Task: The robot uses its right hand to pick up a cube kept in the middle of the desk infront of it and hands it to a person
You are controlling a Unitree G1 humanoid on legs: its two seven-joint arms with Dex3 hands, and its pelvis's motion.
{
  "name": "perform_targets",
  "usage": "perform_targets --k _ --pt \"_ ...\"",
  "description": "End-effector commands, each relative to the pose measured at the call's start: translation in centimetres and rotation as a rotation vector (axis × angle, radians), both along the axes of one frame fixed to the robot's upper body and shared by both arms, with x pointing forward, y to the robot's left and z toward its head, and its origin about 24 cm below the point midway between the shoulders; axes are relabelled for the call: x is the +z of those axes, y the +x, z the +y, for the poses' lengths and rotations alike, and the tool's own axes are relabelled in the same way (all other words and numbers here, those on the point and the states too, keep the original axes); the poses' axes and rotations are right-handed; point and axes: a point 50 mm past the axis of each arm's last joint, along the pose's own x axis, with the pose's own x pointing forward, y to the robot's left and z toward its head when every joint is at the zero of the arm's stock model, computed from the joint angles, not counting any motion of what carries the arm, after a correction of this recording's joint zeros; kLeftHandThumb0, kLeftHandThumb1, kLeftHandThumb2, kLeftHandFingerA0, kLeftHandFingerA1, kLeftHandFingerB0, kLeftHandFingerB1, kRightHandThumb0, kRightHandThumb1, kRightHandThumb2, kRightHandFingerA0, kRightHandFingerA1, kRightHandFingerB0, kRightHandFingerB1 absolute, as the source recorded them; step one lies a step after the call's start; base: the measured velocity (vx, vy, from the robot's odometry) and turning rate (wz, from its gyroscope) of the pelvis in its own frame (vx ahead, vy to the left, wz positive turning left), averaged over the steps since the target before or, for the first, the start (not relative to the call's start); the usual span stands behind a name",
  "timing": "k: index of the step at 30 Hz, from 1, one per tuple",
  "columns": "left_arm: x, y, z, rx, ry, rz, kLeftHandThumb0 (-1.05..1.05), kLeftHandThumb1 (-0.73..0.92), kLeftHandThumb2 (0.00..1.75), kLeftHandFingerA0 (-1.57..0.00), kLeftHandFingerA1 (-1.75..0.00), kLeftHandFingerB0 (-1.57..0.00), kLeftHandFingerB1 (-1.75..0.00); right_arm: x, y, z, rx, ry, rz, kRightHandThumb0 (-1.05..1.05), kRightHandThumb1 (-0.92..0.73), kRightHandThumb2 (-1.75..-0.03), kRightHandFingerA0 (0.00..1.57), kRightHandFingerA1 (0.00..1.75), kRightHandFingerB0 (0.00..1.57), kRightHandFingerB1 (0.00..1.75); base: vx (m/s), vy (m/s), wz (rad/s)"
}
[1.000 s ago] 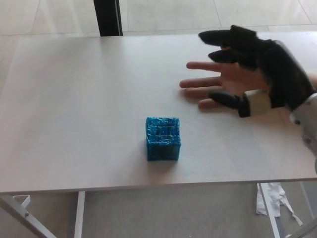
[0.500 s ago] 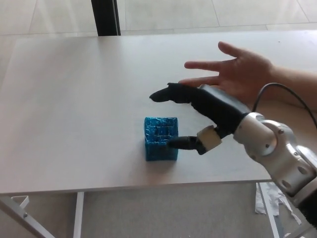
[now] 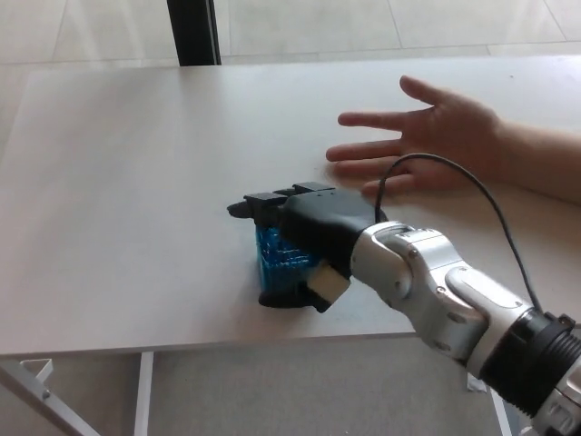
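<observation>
Right hand (image 3: 304, 238) over blue cube (image 3: 277, 263) (no long axis), upright on desk (image 3: 118, 182)

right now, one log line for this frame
phase: grasping | right hand: over blue cube, closing | cube: on desk | person's hand: open, waiting

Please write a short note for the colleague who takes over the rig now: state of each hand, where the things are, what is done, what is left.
Right hand: over the blue cube, fingers not yet closed on it.
Left hand: not in view.
Cube: on the desk, near the middle, not lifted.
Person's hand: open, palm up, resting on the desk beyond the cube to the right.
Done: reach.
Left: grasp the cube, lift it and place it in the person's hand.
</observation>
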Motion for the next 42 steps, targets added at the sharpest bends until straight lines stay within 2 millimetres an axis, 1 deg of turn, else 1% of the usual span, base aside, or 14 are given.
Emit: perform_targets --k 1,3,8,9,14,19,20,21,25,27,33,37,40,42 --pt "0.6 0.0 0.3 -0.049 0.043 -0.031 -0.79 0.56 0.58 -0.73 -0.54 -0.68 -0.44 -0.9 -0.2 1.1 -0.064 -0.253 -0.118 -0.91 -0.52 -0.98 0.00 0.29 0.00 0.22 0.00 0.000 0.00" --pt "0.2 -0.1 -0.1 -0.059 0.029 -0.033 -0.77 0.57 0.58 -0.72 -0.55 -0.68 -0.44 -1.7 -0.9 0.8 -0.077 -0.274 -0.130 -0.88 -0.52 -0.93 0.01 0.35 0.08 0.28 0.00 0.000 0.00" --pt "0.3 -0.4 0.0 -0.080 0.024 -0.020 -0.75 0.59 0.59 -0.69 -0.53 -0.62 -0.42 -3.5 -1.3 -0.5 -0.058 -0.458 -0.309 -0.48 -0.52 -0.86 0.59 0.90 0.18 0.53 0.00 0.000 0.00" --pt "0.3 -0.4 0.0 -0.080 0.023 -0.016 -0.75 0.60 0.58 -0.69 -0.53 -0.61 -0.42 -3.8 -1.3 -1.0 -0.043 -0.535 -0.331 -0.42 -0.70 -0.60 0.48 0.88 0.22 0.46 0.00 0.000 0.00" --pt "0.3 -0.5 0.0 -0.093 0.034 0.007 -0.75 0.62 0.59 -0.72 -0.54 -0.59 -0.42 -3.9 -1.0 -1.9 -0.078 -0.637 -0.314 -0.28 -0.58 -0.63 0.40 0.80 0.50 0.51 0.00 0.000 0.00" --pt "0.3 -0.7 0.1 -0.087 0.030 0.009 -0.72 0.62 0.60 -0.72 -0.53 -0.58 -0.42 -4.0 -0.9 -2.4 -0.116 -0.699 -0.284 -0.20 -0.53 -0.69 0.39 0.71 0.44 0.47 0.00 0.000 0.00" --pt "0.2 -0.8 0.0 -0.081 0.024 0.007 -0.71 0.62 0.59 -0.72 -0.53 -0.58 -0.42 -4.0 -1.1 -2.7 -0.115 -0.681 -0.328 -0.19 -0.54 -0.73 0.73 1.37 0.46 0.55 0.00 0.000 0.00" --pt "0.2 -0.9 0.0 -0.084 0.019 0.006 -0.72 0.62 0.59 -0.71 -0.52 -0.57 -0.42 -4.1 -1.2 -2.8 -0.107 -0.668 -0.362 -0.17 -0.51 -0.71 0.85 1.56 0.59 0.66 0.00 0.000 0.00" --pt "0.0 -1.1 -0.1 -0.058 0.007 0.003 -0.71 0.61 0.59 -0.73 -0.53 -0.60 -0.44 -4.4 -1.6 -3.1 -0.096 -0.597 -0.363 -0.26 -0.57 -0.66 0.87 1.59 0.79 0.89 0.00 0.000 0.00" --pt "0.0 -1.2 -0.1 -0.076 0.031 0.039 -0.70 0.62 0.59 -0.73 -0.51 -0.61 -0.43 -4.7 -1.9 -3.3 -0.075 -0.496 -0.453 -0.39 -0.75 -0.70 0.87 1.65 0.83 1.30 0.00 0.000 0.00" --pt "0.0 -1.4 0.0 -0.042 0.019 0.043 -0.67 0.62 0.60 -0.75 -0.53 -0.57 -0.42 -3.1 -1.6 -3.3 -0.091 -0.255 -0.559 -0.32 -0.65 -0.95 0.82 1.38 0.83 0.94 0.00 0.000 0.00" --pt "0.0 -1.5 0.1 -0.043 0.021 0.045 -0.70 0.62 0.59 -0.75 -0.55 -0.58 -0.42 -0.1 -0.6 -3.2 -0.121 -0.112 -0.612 -0.33 -0.72 -0.84 0.74 1.60 0.81 0.96 0.00 0.000 0.00" --pt "0.0 -1.7 0.1 -0.051 0.026 0.051 -0.71 0.62 0.59 -0.75 -0.55 -0.56 -0.41 0.9 -0.4 -3.2 -0.155 0.018 -0.592 -0.32 -0.65 -0.88 0.79 1.54 0.79 1.35 0.00 0.000 0.00" --pt "0.0 -1.9 0.1 -0.054 0.019 0.049 -0.70 0.63 0.59 -0.73 -0.56 -0.55 -0.41 3.1 0.2 -3.3 -0.166 0.125 -0.607 -0.21 -0.64 -0.83 0.76 1.75 0.64 1.64 0.00 0.000 0.00"
